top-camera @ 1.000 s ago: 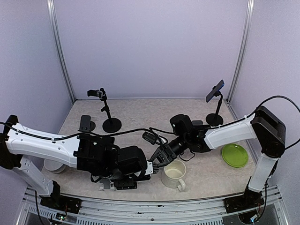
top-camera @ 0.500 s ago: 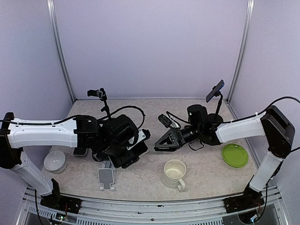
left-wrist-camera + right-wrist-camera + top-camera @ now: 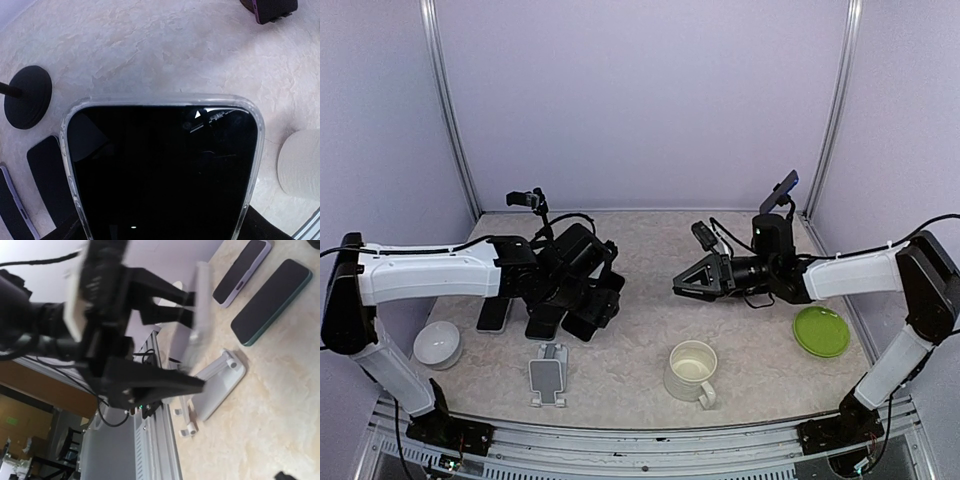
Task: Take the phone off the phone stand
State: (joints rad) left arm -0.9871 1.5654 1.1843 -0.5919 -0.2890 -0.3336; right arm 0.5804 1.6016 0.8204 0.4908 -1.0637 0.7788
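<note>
The phone, black-screened in a clear case, fills the left wrist view. My left gripper is shut on it, holding it above the table left of centre, clear of the stand. The white phone stand sits empty near the front edge, and it also shows in the right wrist view. There the held phone appears edge-on and blurred. My right gripper hangs open at mid-table, right of the phone, with nothing between its fingers.
Two other phones lie flat on the table, a lilac one and a dark one. A white bowl is front left. A cream mug and green plate are front right. Black pole mounts stand behind.
My left gripper carried the phone back. My right gripper opened wide and withdrew to the right, away from the stand.
</note>
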